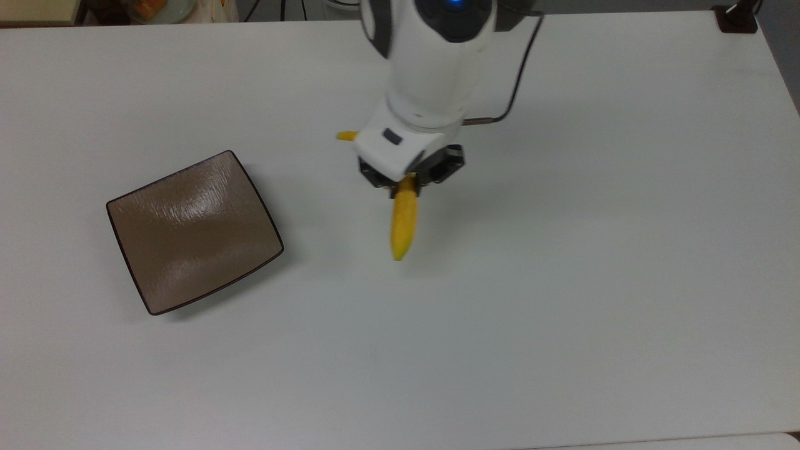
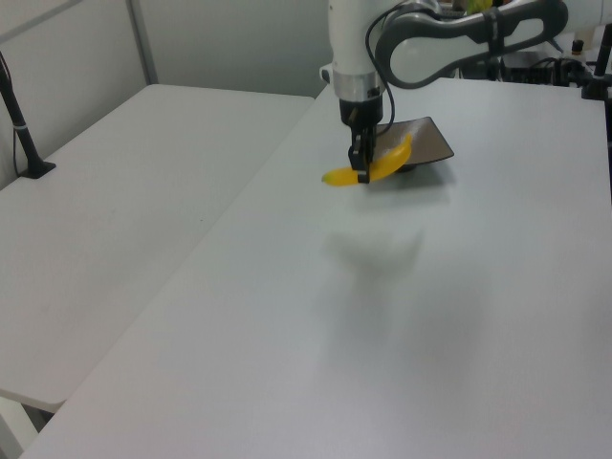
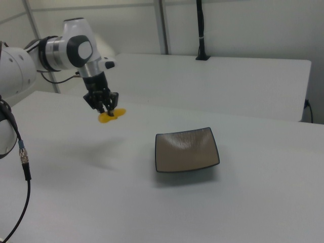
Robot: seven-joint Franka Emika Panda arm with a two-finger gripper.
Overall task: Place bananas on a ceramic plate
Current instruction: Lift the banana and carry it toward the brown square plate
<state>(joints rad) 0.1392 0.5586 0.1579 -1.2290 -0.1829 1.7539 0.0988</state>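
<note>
yellow banana (image 1: 404, 224) airborne, brown plate (image 1: 194, 231) bare

In the top view, the plate (image 1: 194, 231) sits on the table (image 1: 562, 312), left of the gripper-held (image 1: 409, 177) banana (image 1: 404, 224).

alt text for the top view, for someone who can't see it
A white robot arm's gripper holds a yellow banana above a white table. An empty square brown plate sits on the table toward the top view's left, apart from the banana.
</note>
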